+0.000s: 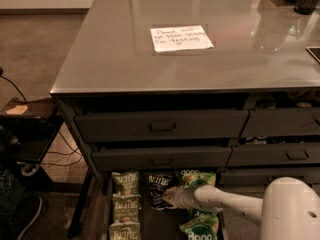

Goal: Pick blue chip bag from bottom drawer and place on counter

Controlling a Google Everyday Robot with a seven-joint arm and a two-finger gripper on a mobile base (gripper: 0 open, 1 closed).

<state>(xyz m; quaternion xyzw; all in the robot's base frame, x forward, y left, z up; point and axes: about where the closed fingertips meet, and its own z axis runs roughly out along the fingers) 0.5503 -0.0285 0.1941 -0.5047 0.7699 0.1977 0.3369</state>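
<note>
The blue chip bag [158, 185] is held by my gripper in the open bottom drawer [150, 223], near its back, between the pale green bags and the bright green bags. My gripper [170, 195] reaches in from the right on a white arm [225, 201]. Its tip is at the bag's lower right edge and holds it. The counter [110, 49] above is glossy grey, with a white handwritten note [181, 38] on it.
Three pale green bags [125, 206] lie in a column at the drawer's left. Bright green "dang" bags [196, 177] [201, 228] lie on the right. Two closed drawers with handles [162, 126] sit above. A dark side stand with cables [30, 134] is to the left.
</note>
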